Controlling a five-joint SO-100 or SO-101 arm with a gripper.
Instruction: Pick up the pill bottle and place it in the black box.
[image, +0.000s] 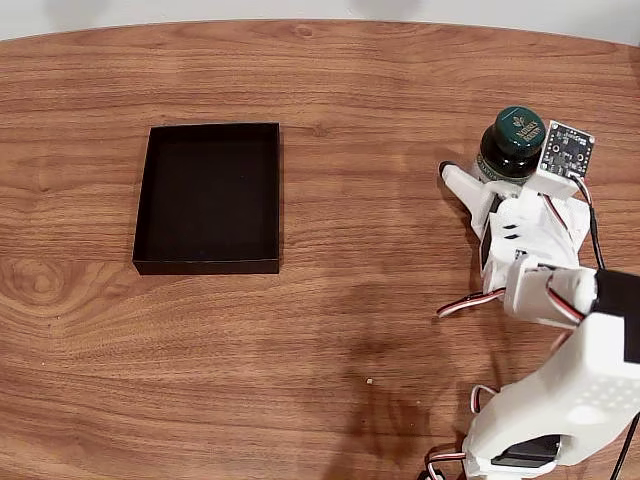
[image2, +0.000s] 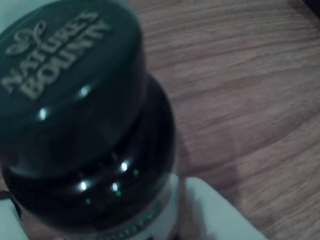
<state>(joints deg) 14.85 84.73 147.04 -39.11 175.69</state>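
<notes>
The pill bottle (image: 512, 143) stands upright on the wooden table at the right in the fixed view; it is dark with a dark green cap. My gripper (image: 503, 168) reaches around it from below, one white finger (image: 462, 185) to its left and the other side under a small circuit board. The jaws stand apart, with a narrow gap showing beside the bottle. In the wrist view the pill bottle (image2: 90, 125) is very close, its cap embossed "Nature's Bounty", and a white finger (image2: 215, 212) sits just right of it. The black box (image: 145, 190) lies open and empty at the left.
The white arm (image: 560, 400) and its cables take up the lower right corner of the fixed view. Bare wooden tabletop (image: 370, 250) stretches between the bottle and the box. The table's curved far edge (image: 320, 22) runs along the top.
</notes>
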